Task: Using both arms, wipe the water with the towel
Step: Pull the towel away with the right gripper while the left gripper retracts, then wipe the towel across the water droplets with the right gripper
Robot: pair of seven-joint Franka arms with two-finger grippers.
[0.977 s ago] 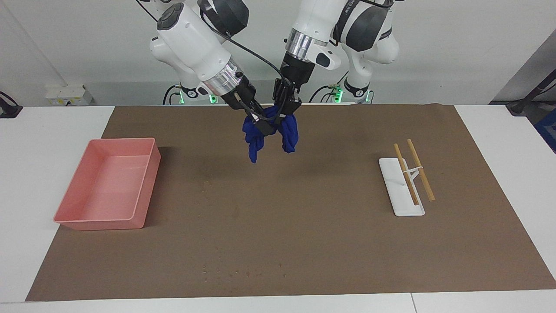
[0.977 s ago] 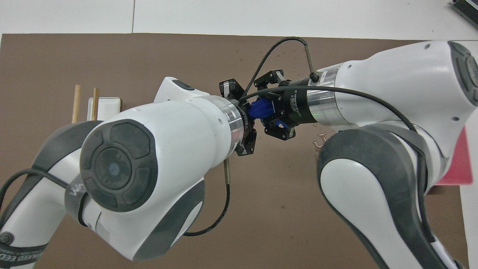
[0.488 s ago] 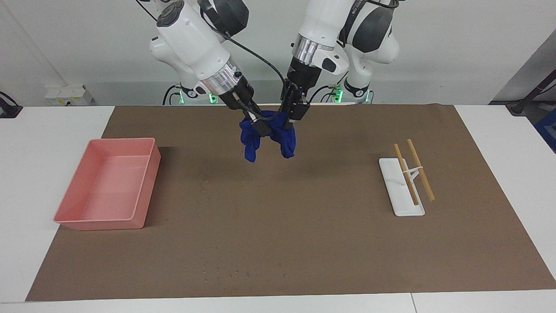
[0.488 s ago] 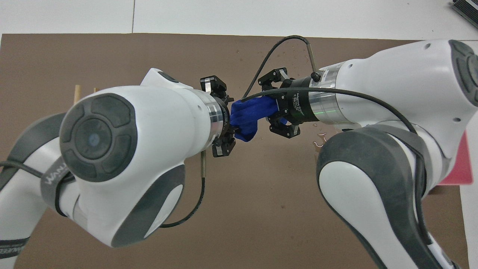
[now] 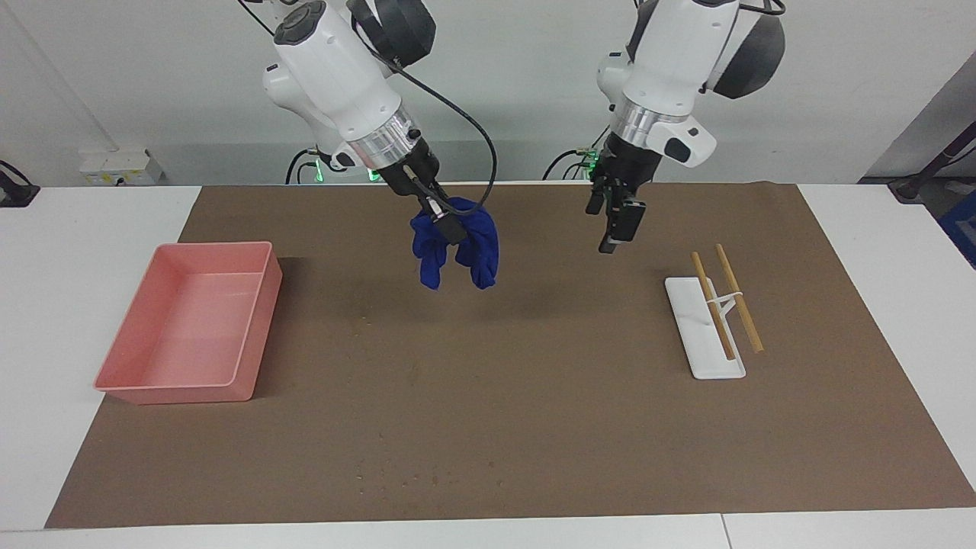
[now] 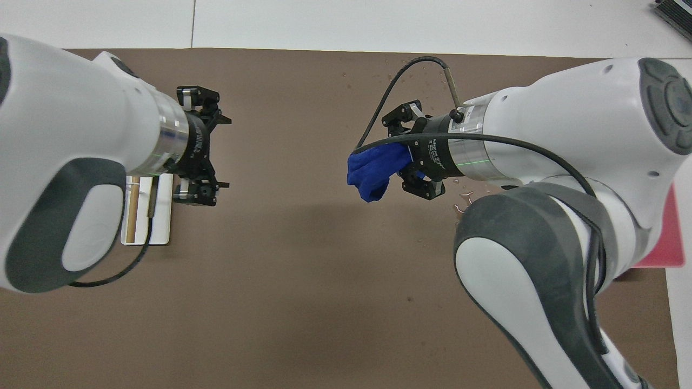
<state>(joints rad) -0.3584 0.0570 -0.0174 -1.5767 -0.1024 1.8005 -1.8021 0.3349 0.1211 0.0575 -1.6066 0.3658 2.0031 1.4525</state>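
1. The table (image 5: 877, 229) carries a brown mat (image 5: 534, 396) that covers most of it. Every place below is given from that mat.
2. The right arm (image 5: 335, 69) reaches in over the middle of the mat's edge nearest the robots. The left arm (image 5: 679, 53) stands over the same edge, toward its own end of the table.
3. The pink tray (image 5: 255, 320) sits on the mat at the right arm's end. A white rest (image 5: 686, 320) with two wooden sticks (image 5: 736, 297) across it sits on the mat at the left arm's end.
4. The towel (image 5: 457, 244) is a blue bunch hanging in the air over the mat, near the robots' edge. Two lobes droop down on either side of the hand that holds it, and it does not touch the mat.
5. The right hand (image 5: 444, 223) is clenched on the top of the towel, so the cloth hangs just under it.
6. The left hand (image 5: 610, 229) is released and grips nothing. It hangs over the mat well apart from the towel, between the towel and the white rest.
7. A second ago both hands pinched the towel together over the mat. Since then the left hand has let go and swung away toward its own end, and the towel has stayed with the right hand.
8. Small drops of water (image 6: 462, 201) lie on the mat near the right hand.
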